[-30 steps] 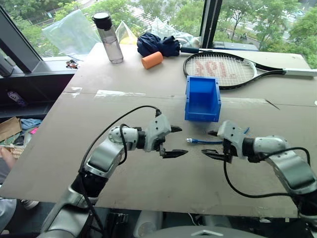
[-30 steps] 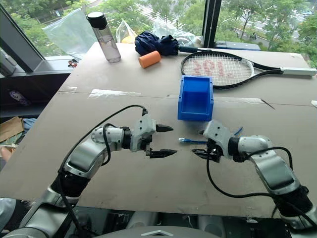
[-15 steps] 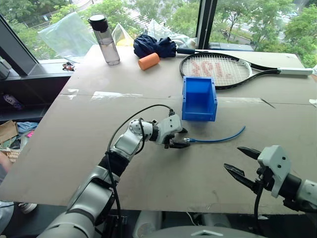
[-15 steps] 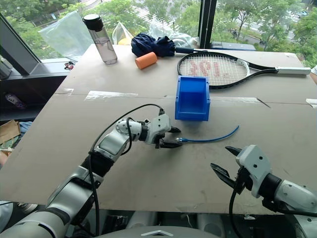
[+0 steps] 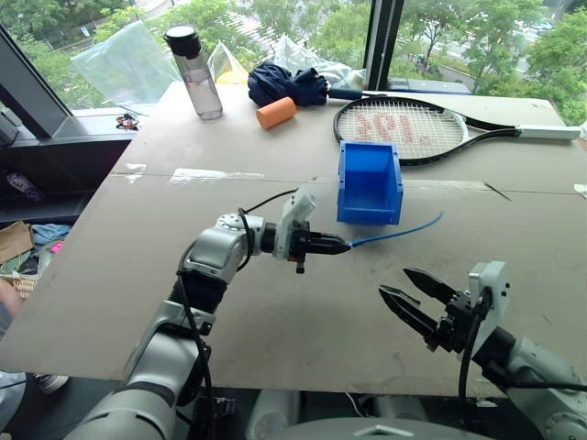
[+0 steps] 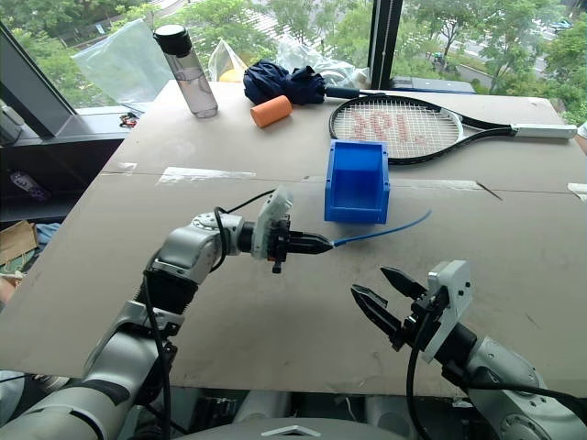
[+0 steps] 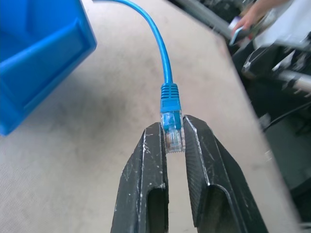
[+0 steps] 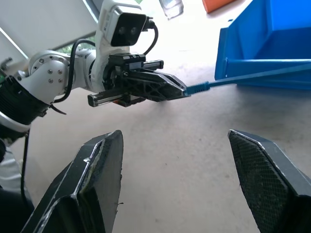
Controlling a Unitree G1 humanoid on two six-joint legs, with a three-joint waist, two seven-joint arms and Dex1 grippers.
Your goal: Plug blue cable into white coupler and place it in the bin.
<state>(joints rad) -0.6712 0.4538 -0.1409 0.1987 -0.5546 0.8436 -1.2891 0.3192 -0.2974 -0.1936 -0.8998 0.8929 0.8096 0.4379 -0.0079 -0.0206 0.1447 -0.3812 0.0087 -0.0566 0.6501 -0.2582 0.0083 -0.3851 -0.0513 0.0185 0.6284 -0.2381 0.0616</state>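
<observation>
My left gripper, at the centre of the head view, is pinching the clear plug of the blue cable, which runs up and right past the front of the bin at centre frame. My right gripper, at lower right, stands spread wide and empty above the table.
</observation>
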